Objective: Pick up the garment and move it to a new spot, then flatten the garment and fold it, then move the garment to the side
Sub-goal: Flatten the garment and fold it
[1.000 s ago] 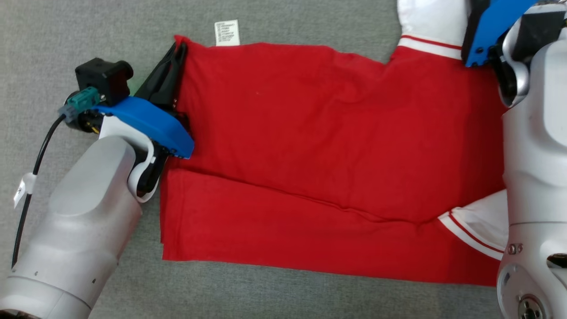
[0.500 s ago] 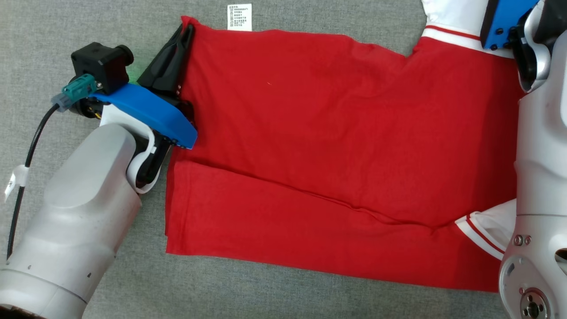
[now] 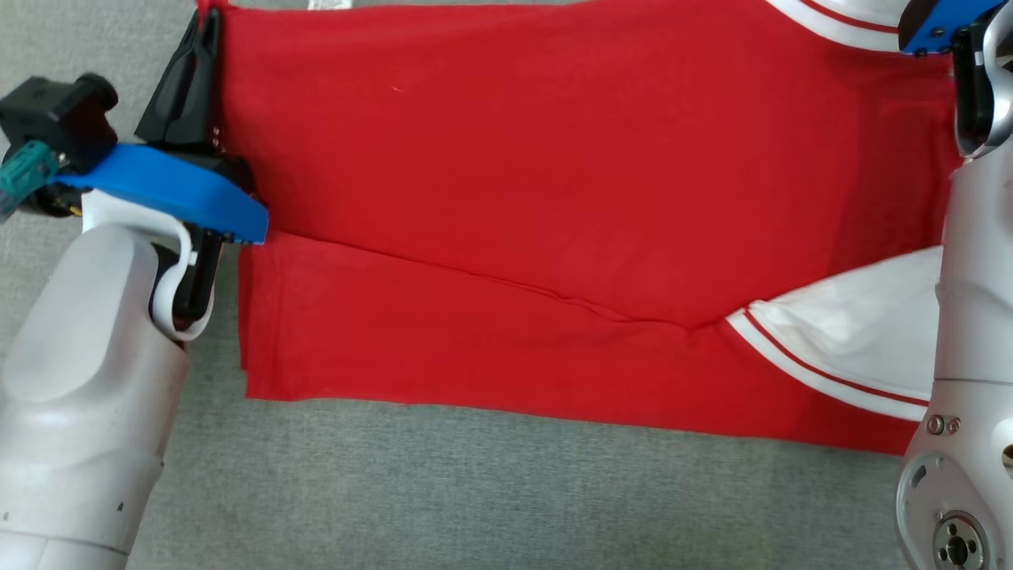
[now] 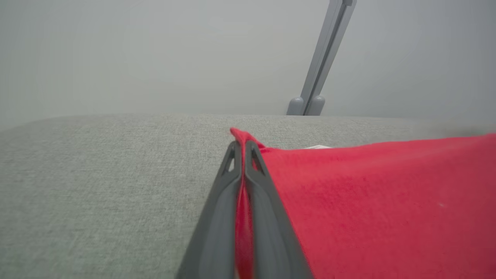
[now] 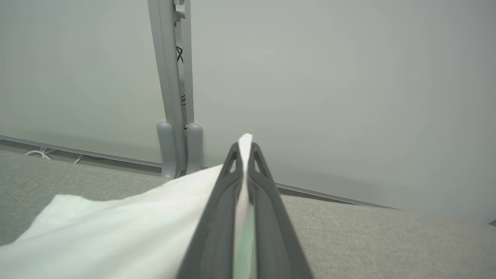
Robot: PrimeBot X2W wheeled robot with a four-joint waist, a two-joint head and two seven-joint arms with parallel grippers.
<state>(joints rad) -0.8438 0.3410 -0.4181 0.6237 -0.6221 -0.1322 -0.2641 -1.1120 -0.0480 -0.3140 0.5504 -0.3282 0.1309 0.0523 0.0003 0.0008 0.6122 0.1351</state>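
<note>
The garment point(image 3: 554, 158) is a red shirt with white, red-striped sleeves, lying folded lengthwise across the grey surface. My left gripper point(image 3: 207, 20) is at the upper left, shut on the garment's red far-left corner. In the left wrist view that gripper point(image 4: 243, 144) pinches the red cloth point(image 4: 368, 201), which stretches away to the right. In the right wrist view my right gripper point(image 5: 244, 146) is shut on the white sleeve cloth point(image 5: 116, 232). The other white sleeve point(image 3: 855, 340) lies by my right arm point(image 3: 973, 317).
The grey cloth-covered table point(image 3: 475, 491) runs along the garment's near side. A grey post on two rounded feet point(image 5: 178, 147) stands at the table's far edge against a pale wall, with cables point(image 5: 38, 155) at the wall's foot. A white care label point(image 3: 328, 4) peeks out at the top edge.
The head camera has shifted, so the garment sits higher and further left in the picture. The near white sleeve shows more. The left gripper stays shut on the red corner.
</note>
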